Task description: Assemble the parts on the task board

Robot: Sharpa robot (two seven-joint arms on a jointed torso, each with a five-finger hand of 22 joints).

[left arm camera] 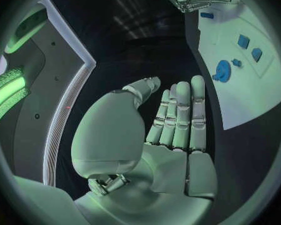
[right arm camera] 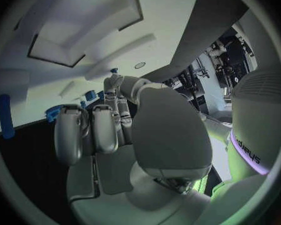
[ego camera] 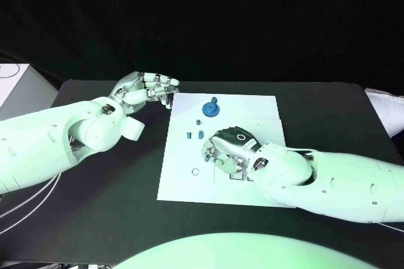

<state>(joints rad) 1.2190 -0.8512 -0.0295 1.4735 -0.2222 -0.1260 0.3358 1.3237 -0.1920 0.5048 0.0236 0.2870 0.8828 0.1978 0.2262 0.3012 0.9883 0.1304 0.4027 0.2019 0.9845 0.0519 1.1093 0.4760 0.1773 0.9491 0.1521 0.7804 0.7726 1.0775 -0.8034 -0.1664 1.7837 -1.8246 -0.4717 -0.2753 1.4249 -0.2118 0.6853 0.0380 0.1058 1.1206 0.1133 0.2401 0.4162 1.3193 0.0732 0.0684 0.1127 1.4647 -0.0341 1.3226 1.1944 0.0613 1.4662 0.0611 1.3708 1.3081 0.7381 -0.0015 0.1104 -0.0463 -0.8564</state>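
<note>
Head view | right hand (ego camera: 229, 147) over task board (ego camera: 253, 108) centre, pinching small blue part (right arm camera: 114, 71), axis unclear | left hand (ego camera: 147, 88) off board's far-left corner, fingers together, empty

Greenish light over a dark scene, bright glare on the task board (ego camera: 253, 105), fisheye bending at wrist-view rims.

A black table (ego camera: 101, 210) is seen across the middle of the head view, from the left edge to the right. The white task board (ego camera: 257, 108) is laid flat on it at the centre of the frame, its shape about square. A white box (ego camera: 18, 85) is seen at the table's upper left corner.
</note>
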